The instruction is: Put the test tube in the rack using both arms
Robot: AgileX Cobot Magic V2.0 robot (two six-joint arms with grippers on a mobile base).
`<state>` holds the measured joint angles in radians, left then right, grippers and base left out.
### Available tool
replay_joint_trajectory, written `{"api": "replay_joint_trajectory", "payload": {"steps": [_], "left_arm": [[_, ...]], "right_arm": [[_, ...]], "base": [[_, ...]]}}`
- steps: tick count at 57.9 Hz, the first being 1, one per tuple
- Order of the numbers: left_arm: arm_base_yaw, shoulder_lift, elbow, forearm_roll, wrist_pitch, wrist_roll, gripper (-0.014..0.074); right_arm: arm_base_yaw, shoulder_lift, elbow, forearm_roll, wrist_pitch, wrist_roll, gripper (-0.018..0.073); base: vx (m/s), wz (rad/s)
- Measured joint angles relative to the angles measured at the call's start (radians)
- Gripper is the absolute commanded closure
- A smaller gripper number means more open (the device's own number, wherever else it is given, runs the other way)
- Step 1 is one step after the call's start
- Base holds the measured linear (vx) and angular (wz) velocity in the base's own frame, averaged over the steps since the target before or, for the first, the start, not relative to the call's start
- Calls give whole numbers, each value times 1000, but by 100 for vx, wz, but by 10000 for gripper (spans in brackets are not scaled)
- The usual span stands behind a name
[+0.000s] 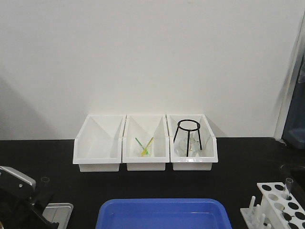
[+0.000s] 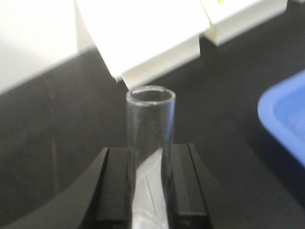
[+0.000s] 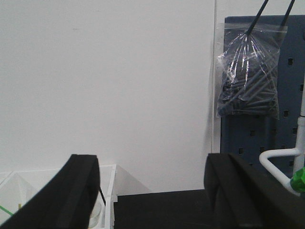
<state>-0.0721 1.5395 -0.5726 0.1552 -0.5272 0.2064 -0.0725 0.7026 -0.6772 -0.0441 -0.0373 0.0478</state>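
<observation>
In the left wrist view my left gripper [image 2: 150, 191] is shut on the test tube [image 2: 150, 124]. The tube is clear glass and its open rim points away from the fingers [image 2: 116, 186], over the black table. In the front view only the left arm's silver-grey wrist housing [image 1: 16, 183] shows, at the bottom left. The white rack [image 1: 279, 205] stands at the bottom right, with another clear tube [image 1: 289, 185] upright in a far hole. My right gripper [image 3: 152, 167] is open and empty and faces the white wall. The right arm is out of the front view.
Three white bins [image 1: 97, 164] stand in a row at the back. The middle bin holds yellow-green sticks [image 1: 144, 147]; the right one holds a black tripod stand [image 1: 188, 133] over glassware. A blue tray [image 1: 162, 214] lies at the front centre. A blue pegboard with a plastic bag [image 3: 248, 71] hangs on the right.
</observation>
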Motion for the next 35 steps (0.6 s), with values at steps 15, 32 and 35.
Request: {"api": "replay_joint_trajectory", "payload": {"steps": [15,32,35], "left_arm": [[0,-238,0,0,45,0,602],[0,-516,-14,0,195,-81,602],[0,-547,-41,0,271,-120,602]], "right_arm": [[0,0,0,0,1,0,50],[0,0,0,0,1,0,50],[0,0,0,3,3,0,50]], "base": [[0,0],[0,0],[0,0]]}}
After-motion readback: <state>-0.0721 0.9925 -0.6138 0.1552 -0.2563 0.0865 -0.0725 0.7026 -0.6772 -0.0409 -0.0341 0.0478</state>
